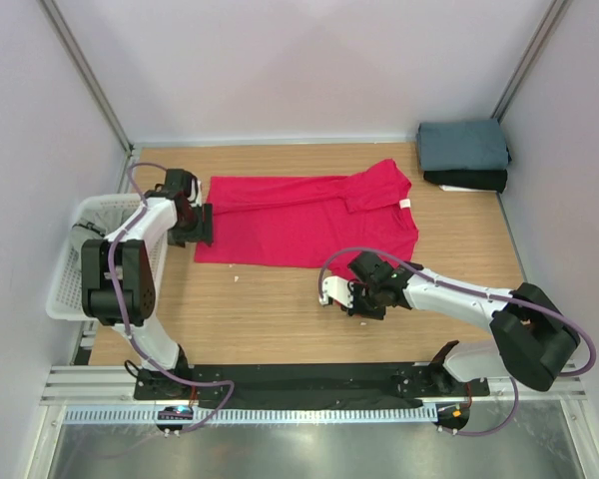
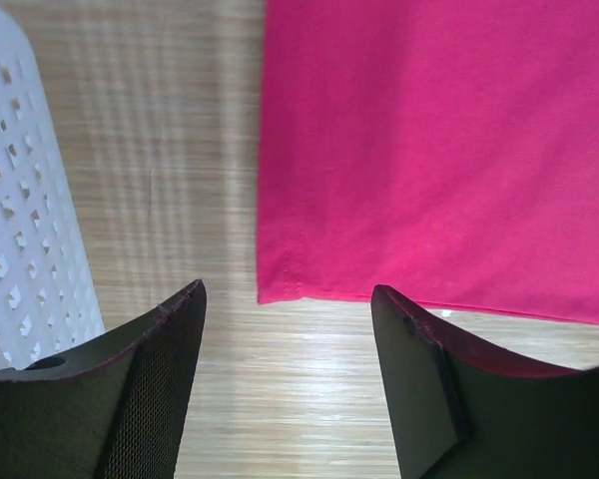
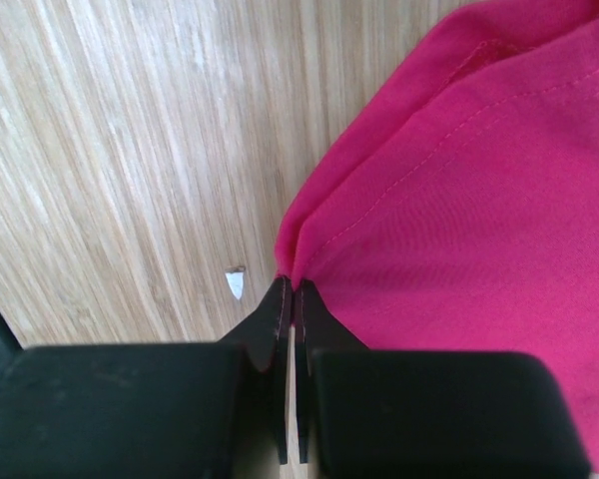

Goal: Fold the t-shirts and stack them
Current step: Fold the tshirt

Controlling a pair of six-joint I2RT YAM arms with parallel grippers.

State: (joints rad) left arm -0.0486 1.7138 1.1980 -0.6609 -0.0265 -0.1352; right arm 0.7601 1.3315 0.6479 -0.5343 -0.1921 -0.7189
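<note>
Right gripper (image 3: 292, 299): jaws closed tight, pinching the near right edge of the crimson t-shirt (image 1: 299, 225)
Left gripper (image 2: 290, 294): jaws apart, nothing held, at the shirt's left edge by a corner
Shirt: spread mid-table (image 1: 260, 309), a sleeve folded over at far right
Slate-blue t-shirt (image 1: 462, 145): folded, atop black t-shirt (image 1: 469, 181), far right corner
White mesh basket (image 1: 65, 289): at the table's left edge

Crimson red tee (image 1: 299, 225) lies flat mid-table, part-folded, with a sleeve flipped over at its right end. Folded blue tee (image 1: 462, 146) sits stacked on folded black tee (image 1: 469, 181) in the far right corner.
</note>
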